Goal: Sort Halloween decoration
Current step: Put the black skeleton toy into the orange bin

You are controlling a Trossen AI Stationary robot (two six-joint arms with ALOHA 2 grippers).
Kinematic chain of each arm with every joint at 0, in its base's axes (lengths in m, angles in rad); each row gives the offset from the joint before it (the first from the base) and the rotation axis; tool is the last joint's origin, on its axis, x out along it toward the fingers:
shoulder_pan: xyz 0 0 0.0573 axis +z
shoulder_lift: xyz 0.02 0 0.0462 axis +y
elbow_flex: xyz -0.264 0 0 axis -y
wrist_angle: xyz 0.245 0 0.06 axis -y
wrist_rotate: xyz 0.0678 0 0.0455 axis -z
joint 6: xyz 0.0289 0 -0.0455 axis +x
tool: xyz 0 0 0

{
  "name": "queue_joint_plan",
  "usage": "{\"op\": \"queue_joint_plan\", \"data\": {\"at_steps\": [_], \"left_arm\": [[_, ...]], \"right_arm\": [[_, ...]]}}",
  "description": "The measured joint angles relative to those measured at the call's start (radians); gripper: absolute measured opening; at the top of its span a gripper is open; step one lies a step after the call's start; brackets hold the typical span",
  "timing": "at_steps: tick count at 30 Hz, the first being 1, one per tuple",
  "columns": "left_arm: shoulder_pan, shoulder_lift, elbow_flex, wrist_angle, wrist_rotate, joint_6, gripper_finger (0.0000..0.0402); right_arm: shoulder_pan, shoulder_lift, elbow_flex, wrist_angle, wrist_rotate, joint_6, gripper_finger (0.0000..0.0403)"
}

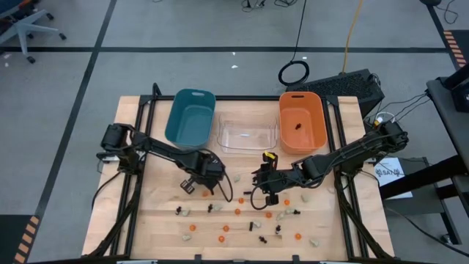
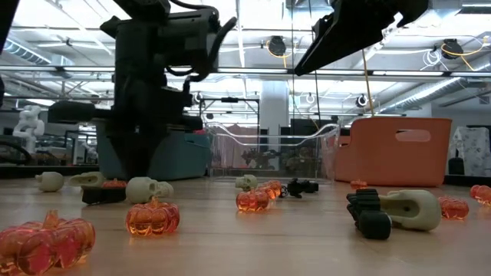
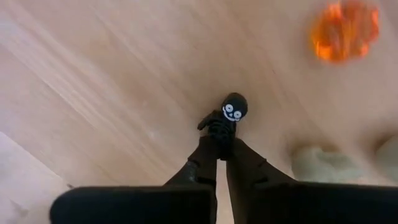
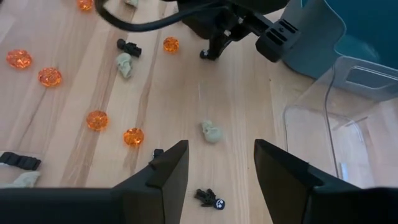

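Note:
Small orange pumpkins (image 2: 152, 217), pale skulls (image 2: 148, 189) and black figures (image 2: 368, 213) lie scattered on the wooden table (image 1: 146, 220). My left gripper (image 3: 217, 142) points down at the table, left of centre (image 1: 192, 183), shut on a black trinket with a white face (image 3: 234, 109). My right gripper (image 4: 214, 167) hovers open just right of centre (image 1: 265, 192), above a black figure (image 4: 209, 198) and a pale skull (image 4: 211, 132). One black trinket (image 1: 299, 125) lies in the orange bin. My left gripper pinches the black trinket's body (image 3: 217, 127) between its two fingertips, coming from above and pointing down. The white-faced head sticks out beyond the fingers. Whether the trinket touches the wood or is lifted clear, I cannot tell.
Three bins stand in a row at the table's far side: teal (image 1: 190, 117), clear (image 1: 248, 136), orange (image 1: 320, 121). The two grippers are close together near the table's middle. Trinkets crowd the near half. Cables and a dark box (image 1: 352, 84) lie beyond the far edge.

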Motion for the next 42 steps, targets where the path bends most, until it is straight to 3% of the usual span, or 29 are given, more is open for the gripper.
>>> {"op": "queue_joint_plan", "data": {"at_steps": [14,25,32,36,42], "left_arm": [[-0.001,-0.006,0.139,-0.075,-0.077,-0.194,0.001],[0.001,-0.117,0.2,-0.08,-0.136,-0.426,0.001],[-0.016,-0.171,0.2,0.1,-0.159,-0.489,0.001],[-0.023,-0.175,0.201,0.211,-0.209,-0.497,0.001],[-0.036,-0.174,0.199,0.305,-0.297,-0.521,0.001]], "right_arm": [[0.0,0.0,-0.033,0.044,-0.001,0.038,0.0166],[0.0,0.005,-0.241,0.505,-0.002,-0.054,0.0166],[-0.001,0.072,-0.262,0.816,0.001,-0.317,0.0166],[-0.001,0.119,-0.262,0.989,0.083,-0.391,0.0166],[-0.002,0.139,-0.261,1.009,0.216,-0.396,0.0166]]}}
